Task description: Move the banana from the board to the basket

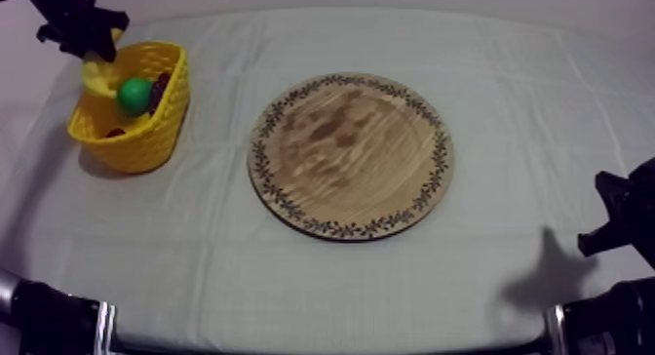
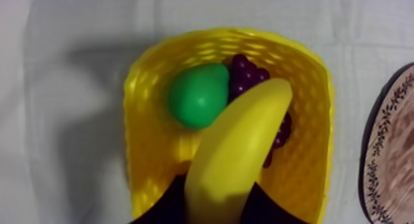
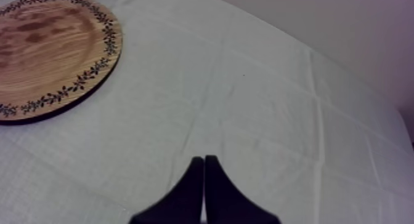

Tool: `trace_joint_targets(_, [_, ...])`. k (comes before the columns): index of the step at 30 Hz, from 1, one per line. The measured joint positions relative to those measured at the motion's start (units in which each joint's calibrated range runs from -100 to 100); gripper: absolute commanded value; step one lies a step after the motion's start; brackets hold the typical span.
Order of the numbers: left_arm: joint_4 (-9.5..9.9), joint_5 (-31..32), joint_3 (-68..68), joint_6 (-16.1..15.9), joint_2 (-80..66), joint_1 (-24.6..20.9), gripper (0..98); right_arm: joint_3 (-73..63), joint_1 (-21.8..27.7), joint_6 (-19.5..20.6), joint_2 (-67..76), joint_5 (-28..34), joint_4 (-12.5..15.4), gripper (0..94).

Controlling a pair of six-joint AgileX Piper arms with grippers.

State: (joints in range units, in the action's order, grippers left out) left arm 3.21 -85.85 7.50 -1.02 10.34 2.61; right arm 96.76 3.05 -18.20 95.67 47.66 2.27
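The yellow banana [image 2: 237, 156] hangs over the yellow basket [image 2: 138, 103], held by my left gripper [image 2: 215, 202], which is shut on its near end. From above, that gripper [image 1: 93, 47] sits at the basket's [image 1: 146, 135] far left rim with the banana [image 1: 97, 78] reaching down into it. Inside the basket lie a green pear [image 2: 197, 94] and purple grapes [image 2: 246, 76]. The round wooden board [image 1: 351, 154] at the table's middle carries nothing. My right gripper [image 3: 204, 162] is shut on nothing, over the cloth near the table's right edge.
My right arm [image 1: 619, 217] rests at the table's right edge. Bare cloth [image 1: 409, 42] lies around the board and between board and basket. The board's rim [image 2: 385, 152] shows just beside the basket.
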Motion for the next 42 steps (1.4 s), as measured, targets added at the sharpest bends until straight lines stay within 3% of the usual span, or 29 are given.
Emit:
trace_joint_targets(8, [-1.35, 5.87, 2.6, -0.63, 5.91, -0.16, 36.4, 0.0, 0.0, 0.0, 0.0, 0.0, 0.0, 0.3])
trace_joint_targets(16, [-2.82, 10.78, 4.72, -1.77, 9.05, -0.16, 80.9, 0.0, 0.0, -0.04, 0.0, 0.0, 0.0, 0.3])
trace_joint_targets(21, [-3.54, 12.13, 6.8, -2.39, 7.45, -0.99, 92.5, 0.0, 0.0, -0.04, 0.0, 0.0, 0.0, 0.3])
trace_joint_targets(31, [-3.59, 15.64, 14.64, -1.81, -3.46, -1.17, 93.3, 0.0, 0.0, 0.0, 0.0, 0.0, 0.0, 0.3])
trace_joint_targets(42, [-2.51, 23.24, 32.2, 2.51, -26.23, 1.06, 63.1, 0.0, 0.0, 0.0, 0.0, 0.0, 0.0, 0.3])
